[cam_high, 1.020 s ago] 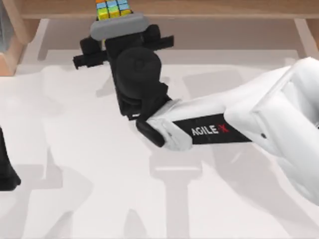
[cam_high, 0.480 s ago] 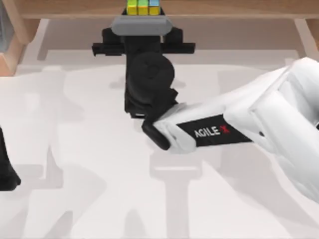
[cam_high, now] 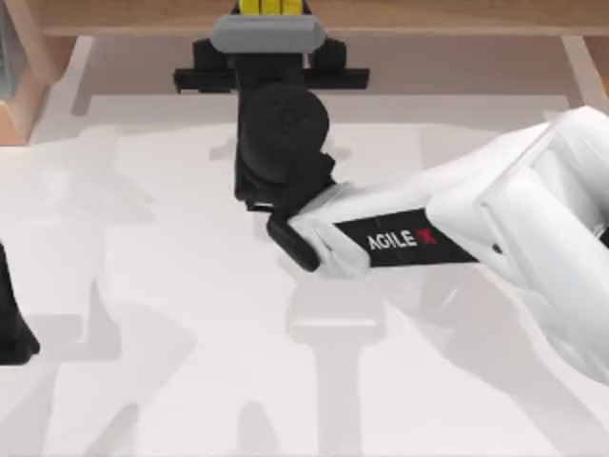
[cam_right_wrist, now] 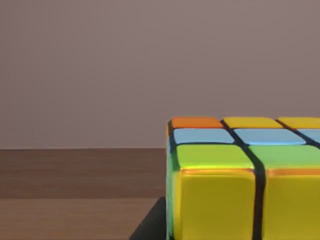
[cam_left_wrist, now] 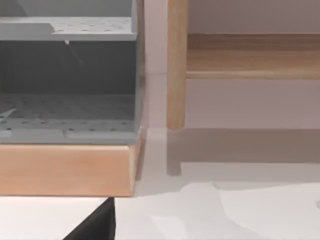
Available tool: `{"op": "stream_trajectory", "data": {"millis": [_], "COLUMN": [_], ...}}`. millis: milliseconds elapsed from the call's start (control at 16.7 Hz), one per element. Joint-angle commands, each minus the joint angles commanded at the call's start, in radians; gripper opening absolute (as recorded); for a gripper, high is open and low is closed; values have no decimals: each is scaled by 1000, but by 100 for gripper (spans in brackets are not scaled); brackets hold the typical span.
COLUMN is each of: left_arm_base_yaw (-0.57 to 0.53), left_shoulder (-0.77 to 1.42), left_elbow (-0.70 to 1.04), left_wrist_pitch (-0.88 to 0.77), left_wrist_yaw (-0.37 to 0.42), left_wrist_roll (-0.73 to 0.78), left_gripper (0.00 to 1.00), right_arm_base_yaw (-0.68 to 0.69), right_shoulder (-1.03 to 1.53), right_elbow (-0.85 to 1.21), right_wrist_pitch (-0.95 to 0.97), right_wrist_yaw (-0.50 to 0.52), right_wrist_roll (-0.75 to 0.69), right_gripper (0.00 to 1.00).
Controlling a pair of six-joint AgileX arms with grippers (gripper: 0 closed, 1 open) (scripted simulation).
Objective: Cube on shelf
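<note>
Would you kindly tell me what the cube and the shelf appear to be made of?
The cube looks like glossy plastic: bright coloured squares with soft highlights and dark grid lines. The shelf seems matte brown wood, with faint grain, though rendered.

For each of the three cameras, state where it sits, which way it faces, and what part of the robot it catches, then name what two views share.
Top view: above the table, looking down; right arm reaches to the shelf, left arm parked at the left edge.
Left wrist view: on the left arm, facing a grey rack and a shelf support.
Right wrist view: on the right arm, facing the cube over the shelf board.
Shared: the cube, top and right wrist views.
</note>
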Motion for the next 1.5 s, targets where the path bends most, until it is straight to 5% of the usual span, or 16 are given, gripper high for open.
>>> {"op": "stream_trajectory", "data": {"millis": [540,900,1500], "left_arm_base_yaw": [0,0,0], "left_shoulder": [0,0,0], "left_elbow": [0,0,0], "left_wrist_pitch": [0,0,0], "left_wrist_yaw": [0,0,0], "left_wrist_roll": [0,0,0], "left_gripper": [100,100,100], "right_arm_base_yaw": [-114,-117,-117], "right_shoulder": [189,213,213], "right_elbow": [421,463,463], "right_wrist_pitch": [-254,-283,-283], "right_wrist_yaw": [-92,-112,-112], "right_wrist_roll": [27,38,38], "right_gripper": [0,0,75]}}
